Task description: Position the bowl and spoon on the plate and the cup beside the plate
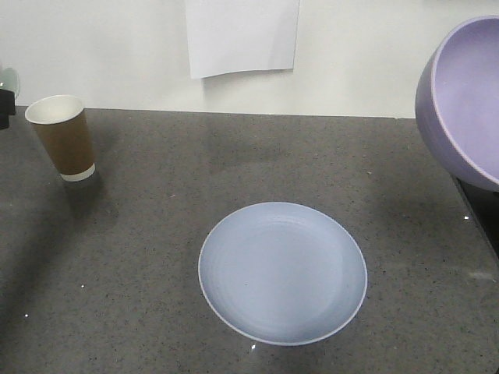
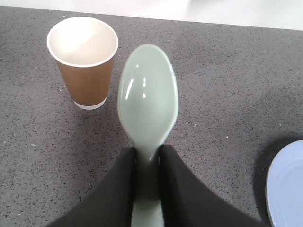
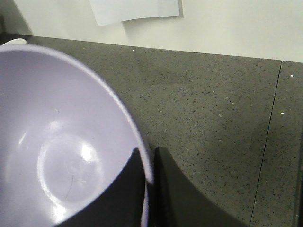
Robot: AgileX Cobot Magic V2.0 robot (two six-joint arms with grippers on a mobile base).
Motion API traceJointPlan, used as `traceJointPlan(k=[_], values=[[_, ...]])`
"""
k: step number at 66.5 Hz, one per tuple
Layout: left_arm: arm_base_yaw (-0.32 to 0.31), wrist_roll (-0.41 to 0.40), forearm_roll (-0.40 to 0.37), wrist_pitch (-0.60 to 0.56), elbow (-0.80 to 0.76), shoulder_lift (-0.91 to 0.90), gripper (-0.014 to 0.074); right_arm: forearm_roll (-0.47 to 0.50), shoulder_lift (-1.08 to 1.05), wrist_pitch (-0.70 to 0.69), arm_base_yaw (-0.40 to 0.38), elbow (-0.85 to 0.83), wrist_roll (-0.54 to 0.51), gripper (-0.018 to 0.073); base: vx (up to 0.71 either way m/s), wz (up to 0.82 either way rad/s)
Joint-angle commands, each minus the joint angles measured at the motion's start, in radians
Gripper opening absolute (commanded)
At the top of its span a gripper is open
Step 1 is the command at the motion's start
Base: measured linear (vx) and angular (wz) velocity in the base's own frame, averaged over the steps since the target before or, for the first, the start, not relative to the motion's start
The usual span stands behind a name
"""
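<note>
Dark speckled countertop (image 1: 140,257) before a white wall bearing a sheet of paper (image 1: 242,35). Nearest, we see the left gripper (image 2: 147,158), its two dark fingers closed on the handle of the spoon (image 2: 147,94). The spoon's long axis runs straight ahead of the tool, oval head foremost and hollow side up, apparently held off the counter. Just ahead and to the left of that head stands the cup (image 2: 84,66), upright and empty. To the right of this gripper, an arc of the plate (image 2: 288,184) enters its view. The right gripper (image 3: 149,168) is clamped across the rim of the bowl (image 3: 61,142), one finger inside and one outside. The bowl is tilted and carried above the counter, and it fills the view to this tool's left, so the plate is hidden there. In the front view the plate lies bare at the centre, between the two arms, with the cup well apart from it at the far left. We judge that each tool must travel inward to reach it: the right leftward, the left rightward. Which arm is nearer we cannot tell.
</note>
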Motion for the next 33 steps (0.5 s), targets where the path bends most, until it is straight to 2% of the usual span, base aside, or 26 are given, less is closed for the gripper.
traceJointPlan(k=[1,33], values=[[-0.005,-0.005,-0.018,-0.05,-0.023,-0.024,-0.0006,0.055,-0.014,-0.034,-0.006,-0.031,-0.005,-0.0004,0.0,0.0],[-0.005,-0.005,-0.018,-0.05,-0.023,-0.024,-0.0006,0.055,-0.014,-0.034,-0.006,-0.031,-0.005,-0.0004,0.0,0.0]])
